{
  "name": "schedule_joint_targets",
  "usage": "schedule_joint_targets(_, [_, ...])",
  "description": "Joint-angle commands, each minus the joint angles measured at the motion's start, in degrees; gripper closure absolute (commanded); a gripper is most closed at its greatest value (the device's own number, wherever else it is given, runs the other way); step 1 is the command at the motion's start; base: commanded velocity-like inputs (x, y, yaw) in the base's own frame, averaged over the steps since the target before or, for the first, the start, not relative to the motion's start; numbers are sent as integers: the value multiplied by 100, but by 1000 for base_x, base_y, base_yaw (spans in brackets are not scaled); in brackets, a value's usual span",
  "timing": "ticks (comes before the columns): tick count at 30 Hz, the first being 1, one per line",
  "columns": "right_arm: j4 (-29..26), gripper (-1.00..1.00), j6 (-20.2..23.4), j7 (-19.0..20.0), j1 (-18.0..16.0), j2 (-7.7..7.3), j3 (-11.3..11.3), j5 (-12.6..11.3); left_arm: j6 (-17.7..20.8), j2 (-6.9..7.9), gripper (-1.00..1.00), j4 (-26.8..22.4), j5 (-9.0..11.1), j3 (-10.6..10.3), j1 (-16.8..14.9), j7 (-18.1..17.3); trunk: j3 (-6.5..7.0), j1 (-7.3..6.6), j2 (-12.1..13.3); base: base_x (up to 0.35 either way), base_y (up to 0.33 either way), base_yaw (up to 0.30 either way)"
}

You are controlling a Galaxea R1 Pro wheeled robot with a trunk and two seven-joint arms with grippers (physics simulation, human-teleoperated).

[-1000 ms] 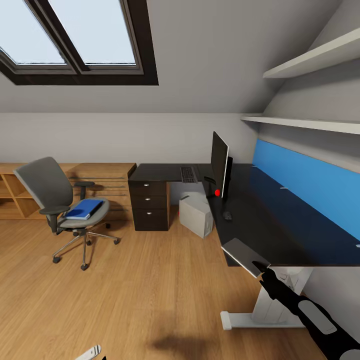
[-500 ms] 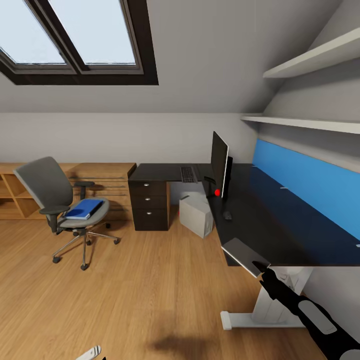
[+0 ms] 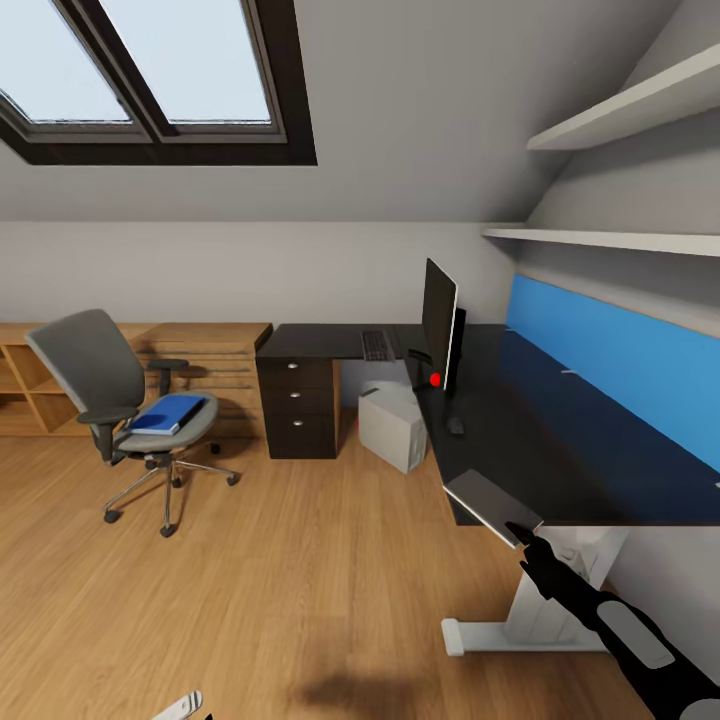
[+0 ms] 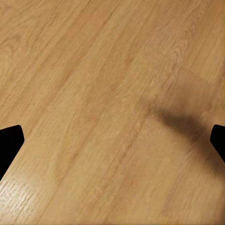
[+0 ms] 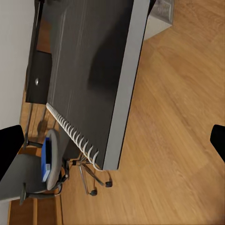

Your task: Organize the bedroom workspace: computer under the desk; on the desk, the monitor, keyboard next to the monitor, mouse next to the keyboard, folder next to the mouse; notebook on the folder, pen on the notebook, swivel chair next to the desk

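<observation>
The swivel chair [image 3: 110, 400] stands at the left, away from the desk [image 3: 560, 450], with the blue folder [image 3: 168, 415] on its seat. The monitor [image 3: 439, 322], keyboard [image 3: 378, 346] and mouse [image 3: 455, 426] are on the desk. The grey computer [image 3: 392, 428] sits on the floor under it. The spiral-bound notebook [image 3: 490, 500] [image 5: 89, 70] lies across the desk's near corner, one edge overhanging. My right gripper [image 3: 523, 537] [image 5: 112, 152] is at its near corner, fingers wide apart. My left gripper [image 4: 112, 145] hangs open over bare floor. The pen is out of view.
A dark three-drawer unit [image 3: 300, 410] stands under the desk's far wing, next to a light-wood dresser [image 3: 200, 350]. A blue wall panel [image 3: 620, 360] runs behind the desk, with two shelves [image 3: 610, 238] above. The desk's white leg [image 3: 530, 625] is by my right arm. Wood floor [image 3: 300, 580] stretches between me and the chair.
The head camera shifted slightly, so the whole picture moved a few pixels. Arms, notebook, chair and desk items kept their places.
</observation>
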Motion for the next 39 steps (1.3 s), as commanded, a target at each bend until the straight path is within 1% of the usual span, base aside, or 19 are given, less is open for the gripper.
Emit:
schedule_joint_targets(1, [4, -100, 3, 13, -5, -7, 28, -44, -17, 1, -100, 2, 58, -13, -3, 9, -6, 0, -3, 0, 0, 0])
schedule_joint_targets(25, [4, -100, -2, 13, -5, -4, 35, -36, -17, 8, -100, 2, 41, -22, -3, -7, -6, 0, -3, 2, 0, 0])
schedule_joint_targets(33, [4, -100, -3, 13, -5, -2, 36, -36, -17, 7, -100, 2, 40, -22, -3, -7, -6, 0, -3, 154, 0, 0])
schedule_joint_targets(39, [4, -100, -3, 13, -5, -1, 36, -39, -17, 9, -100, 2, 40, -22, -3, -7, -6, 0, -3, 60, 0, 0])
